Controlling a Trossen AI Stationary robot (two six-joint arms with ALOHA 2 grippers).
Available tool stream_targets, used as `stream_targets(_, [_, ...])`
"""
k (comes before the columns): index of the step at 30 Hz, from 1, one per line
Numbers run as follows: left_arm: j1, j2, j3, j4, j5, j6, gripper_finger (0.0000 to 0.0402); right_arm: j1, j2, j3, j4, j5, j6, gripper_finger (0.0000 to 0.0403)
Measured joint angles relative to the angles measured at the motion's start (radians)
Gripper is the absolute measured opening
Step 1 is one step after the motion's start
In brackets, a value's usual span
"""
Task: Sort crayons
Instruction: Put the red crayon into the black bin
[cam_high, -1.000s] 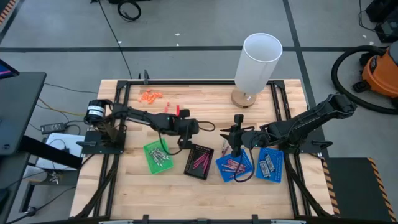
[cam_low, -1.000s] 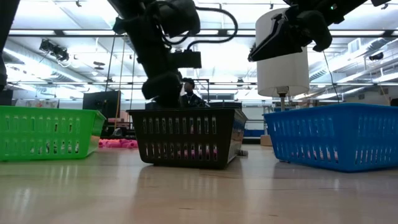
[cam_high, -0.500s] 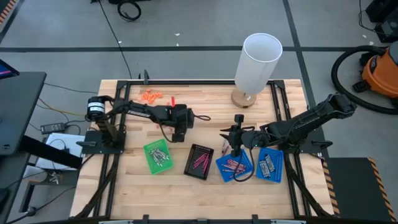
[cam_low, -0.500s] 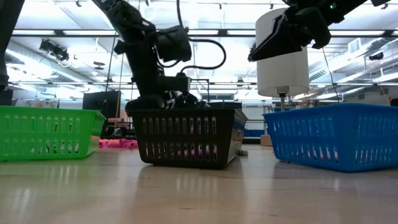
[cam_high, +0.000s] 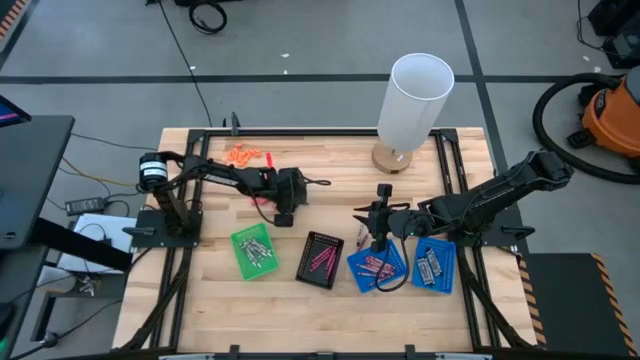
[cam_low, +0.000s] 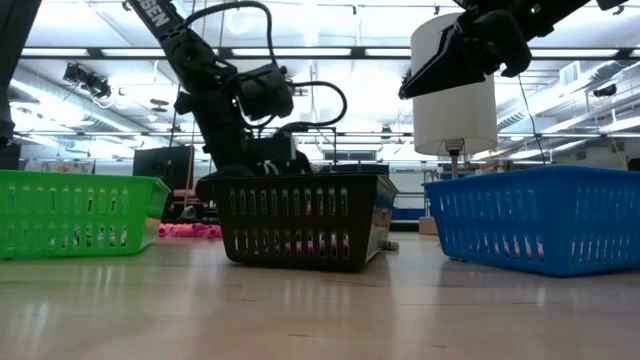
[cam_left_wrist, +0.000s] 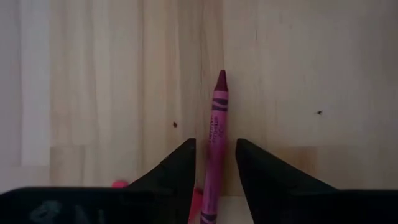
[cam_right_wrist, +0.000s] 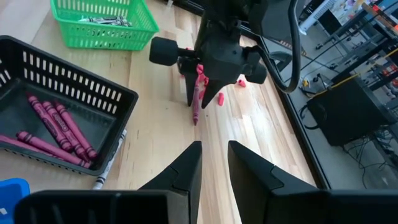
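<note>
My left gripper (cam_high: 283, 208) is low over the bare wood behind the green tray (cam_high: 252, 250) and the black tray (cam_high: 320, 258), closing on a magenta crayon (cam_left_wrist: 217, 118). The crayon also shows in the right wrist view (cam_right_wrist: 195, 102). My right gripper (cam_right_wrist: 214, 155) hovers empty above the near blue tray (cam_high: 377, 267), fingers slightly apart. The black tray holds magenta crayons (cam_right_wrist: 59, 124) and the green tray holds grey ones (cam_right_wrist: 102, 20). One blue tray holds pink crayons and the other two grey things. My left gripper has the magenta crayon's blunt rear part (cam_left_wrist: 211, 165) between its two fingers, which lie along the crayon. The fingers point down at the table. The pointed end (cam_left_wrist: 221, 78) sticks out past the fingertips toward the wood; whether it touches I cannot tell.
A tall white cylinder (cam_high: 415, 98) stands on a wooden base at the far right. Stubby orange bits (cam_high: 243, 155) lie at the far left. Coral-red bits (cam_right_wrist: 219, 99) lie beside my left gripper. A second blue tray (cam_high: 434, 265) sits at the right.
My left gripper has gone toward the table's left edge and down. In the low view it has sunk from above the black tray's rim to behind it. My right arm has kept still.
</note>
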Motion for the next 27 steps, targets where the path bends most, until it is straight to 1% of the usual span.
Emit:
stream_targets(4, [0.009, 0.000, -0.001, -0.004, 0.035, -0.003, 0.0102, 0.000, 0.000, 0.000, 0.000, 0.000, 0.000, 0.0087])
stream_targets(10, [0.014, 0.001, -0.002, -0.008, 0.069, -0.002, 0.0036, 0.000, 0.000, 0.000, 0.000, -0.004, 0.000, 0.0087])
stream_targets(13, [0.014, 0.000, -0.002, -0.009, 0.070, 0.006, 0.0015, 0.000, 0.000, 0.000, 0.000, -0.018, 0.001, 0.0087])
stream_targets(20, [0.011, 0.001, 0.013, -0.019, 0.067, -0.019, 0.0013, 0.000, 0.000, 0.000, 0.000, -0.018, 0.008, 0.0087])
stream_targets(27, [-0.023, -0.065, 0.014, -0.009, 0.024, -0.050, 0.0013, 0.000, 0.000, 0.000, -0.003, -0.017, 0.012, 0.0087])
